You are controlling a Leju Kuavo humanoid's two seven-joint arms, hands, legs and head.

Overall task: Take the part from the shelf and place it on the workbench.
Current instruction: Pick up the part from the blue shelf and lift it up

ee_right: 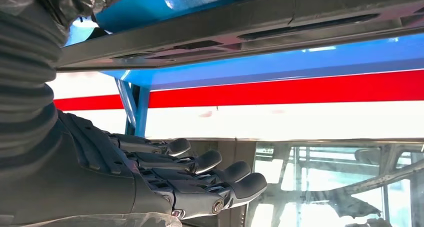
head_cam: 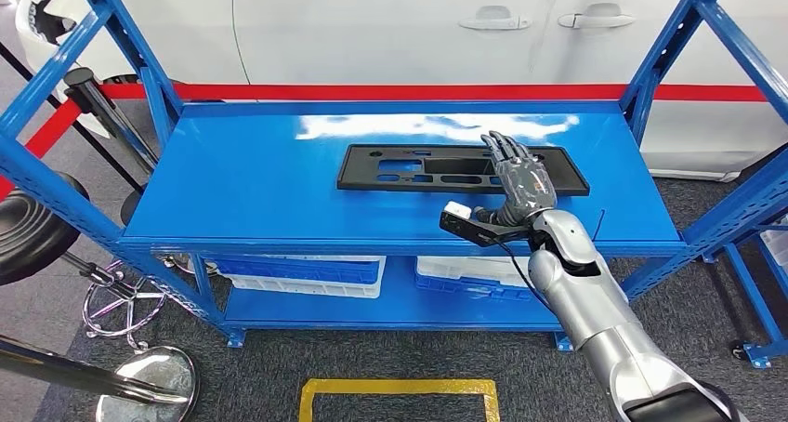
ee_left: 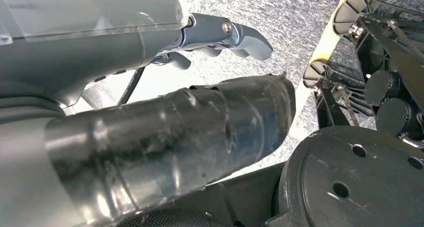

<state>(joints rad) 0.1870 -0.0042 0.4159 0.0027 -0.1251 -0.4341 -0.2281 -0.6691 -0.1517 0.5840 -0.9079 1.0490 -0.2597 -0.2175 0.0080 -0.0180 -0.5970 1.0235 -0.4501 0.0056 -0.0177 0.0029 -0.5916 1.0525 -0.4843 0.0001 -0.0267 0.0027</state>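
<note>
A flat black part (head_cam: 437, 169) with several cut-out slots lies on the top board of the blue shelf (head_cam: 242, 199), right of its middle. My right hand (head_cam: 520, 185) reaches over the part's right end, held flat with the fingers stretched out and nothing in them. In the right wrist view a clear gap separates that hand (ee_right: 165, 182) from the long dark slab of the part (ee_right: 240, 32). My left hand (ee_left: 225, 34) hangs low over the grey floor, its fingers loose and holding nothing.
Blue uprights (head_cam: 669, 50) frame the shelf at both ends. White and blue bins (head_cam: 307, 273) sit on the lower board. A white car (head_cam: 418, 22) stands behind the shelf. Black stools (head_cam: 28, 227) stand at the left, and a yellow floor mark (head_cam: 400, 399) lies in front.
</note>
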